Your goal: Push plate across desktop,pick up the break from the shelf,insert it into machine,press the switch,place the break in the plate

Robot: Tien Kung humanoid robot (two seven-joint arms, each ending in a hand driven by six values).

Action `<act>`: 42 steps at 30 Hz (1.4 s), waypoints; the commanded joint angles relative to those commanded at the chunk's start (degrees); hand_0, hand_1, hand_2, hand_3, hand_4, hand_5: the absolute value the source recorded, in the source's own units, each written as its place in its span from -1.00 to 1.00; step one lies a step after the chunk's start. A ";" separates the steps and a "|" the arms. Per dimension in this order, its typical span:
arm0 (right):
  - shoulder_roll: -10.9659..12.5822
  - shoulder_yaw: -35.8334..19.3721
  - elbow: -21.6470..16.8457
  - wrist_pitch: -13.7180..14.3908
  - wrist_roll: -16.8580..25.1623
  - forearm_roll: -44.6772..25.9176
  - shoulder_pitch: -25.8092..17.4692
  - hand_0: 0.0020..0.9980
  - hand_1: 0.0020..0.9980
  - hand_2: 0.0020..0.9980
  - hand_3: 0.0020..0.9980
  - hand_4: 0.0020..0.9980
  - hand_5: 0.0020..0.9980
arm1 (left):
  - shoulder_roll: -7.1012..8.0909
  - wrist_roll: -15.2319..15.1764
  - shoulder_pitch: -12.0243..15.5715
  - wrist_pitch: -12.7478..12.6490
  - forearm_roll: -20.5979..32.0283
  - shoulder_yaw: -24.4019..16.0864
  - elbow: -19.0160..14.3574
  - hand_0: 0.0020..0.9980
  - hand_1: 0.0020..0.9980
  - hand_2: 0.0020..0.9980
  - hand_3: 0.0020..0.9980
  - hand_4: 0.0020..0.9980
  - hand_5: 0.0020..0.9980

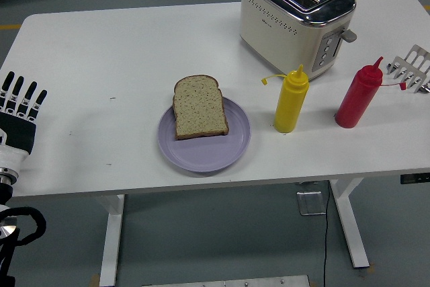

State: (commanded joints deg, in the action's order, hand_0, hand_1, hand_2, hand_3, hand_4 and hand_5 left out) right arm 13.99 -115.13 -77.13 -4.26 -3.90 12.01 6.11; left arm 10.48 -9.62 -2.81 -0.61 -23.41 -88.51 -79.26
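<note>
Left hand (19, 113), black and white with five fingers: at the left edge of the white bench (121, 52), fingers extended, spread flat, holding nothing. Right hand: out of view.

To the right of the left hand, well apart, near the bench's near edge: round lilac plate (204, 144). On the plate: one slice of brown speckled bread (197, 107), lying flat, far corner overhanging the plate's far-left rim.

Further right: yellow squeeze bottle (291, 100), upright, cap strap hanging to its left. Behind it, toward the far edge: cream and chrome two-slot toaster (295, 18), lever and buttons on its right-hand end face. Right of the yellow bottle, apart from it: red squeeze bottle (359, 96), upright. At the right edge, just beside the red bottle's tip: silver wire rack (413, 68), partly cropped.
</note>
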 joint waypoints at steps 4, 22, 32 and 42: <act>0.01 0.05 -0.09 -0.02 -0.07 0.01 0.03 0.75 0.63 0.61 0.67 0.13 0.10 | 0.04 0.01 0.00 0.00 -0.01 -0.07 -0.02 0.64 0.72 0.87 0.60 0.28 1.00; 0.11 0.32 -0.39 -0.49 -0.17 -0.86 0.33 0.71 0.61 0.54 0.60 0.12 0.09 | -0.01 0.02 -0.15 0.04 0.02 -0.47 -0.16 0.64 0.71 0.87 0.60 0.28 1.00; -0.07 0.53 -0.37 -0.66 -0.32 -1.12 0.32 0.70 0.59 0.53 0.58 0.12 0.08 | -0.08 -0.27 -0.20 -0.25 0.16 -0.47 -0.16 0.63 0.71 0.87 0.61 0.28 1.00; -0.55 0.69 -0.12 -0.60 -0.36 -1.15 0.27 0.69 0.59 0.52 0.58 0.09 0.04 | 0.06 -1.09 -0.27 -0.91 0.67 0.37 0.05 0.62 0.70 0.86 0.84 0.28 1.00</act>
State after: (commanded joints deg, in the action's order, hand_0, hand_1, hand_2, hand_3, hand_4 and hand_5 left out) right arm 13.44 -114.44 -77.25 -4.85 -4.27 10.86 6.38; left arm 10.54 -10.71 -3.07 -1.52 -22.74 -88.14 -79.22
